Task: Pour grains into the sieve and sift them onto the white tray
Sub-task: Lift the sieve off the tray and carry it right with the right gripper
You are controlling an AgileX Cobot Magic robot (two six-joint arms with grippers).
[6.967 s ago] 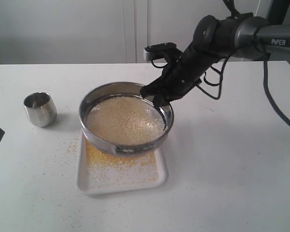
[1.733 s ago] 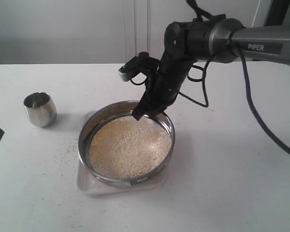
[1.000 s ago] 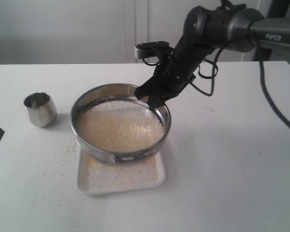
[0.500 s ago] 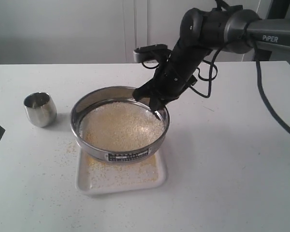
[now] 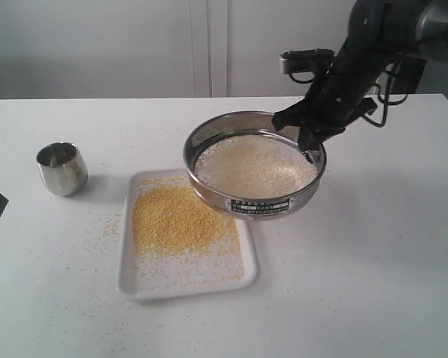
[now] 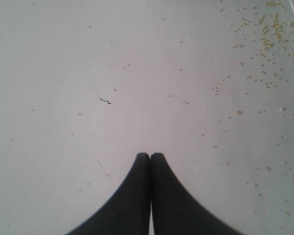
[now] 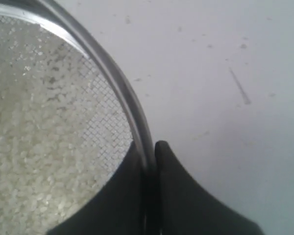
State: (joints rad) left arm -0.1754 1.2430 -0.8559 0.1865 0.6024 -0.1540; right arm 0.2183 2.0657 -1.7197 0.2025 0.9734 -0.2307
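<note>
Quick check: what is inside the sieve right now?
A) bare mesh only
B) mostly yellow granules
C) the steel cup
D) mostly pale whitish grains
D: the sieve holds pale whitish grains, while the yellow granules lie on the white tray.

Yellow grains (image 5: 181,220), white tray (image 5: 128,280), silvery sieve (image 5: 302,200) (black-and-white label (image 5: 260,206)).

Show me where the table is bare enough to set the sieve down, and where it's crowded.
Widest bare table: right of the white tray, in front of the sieve held at its rim by the right claw. Also the near strip before tray and steel cup. Crowded: the tray under yellow grains, with strays between it and the cup.
</note>
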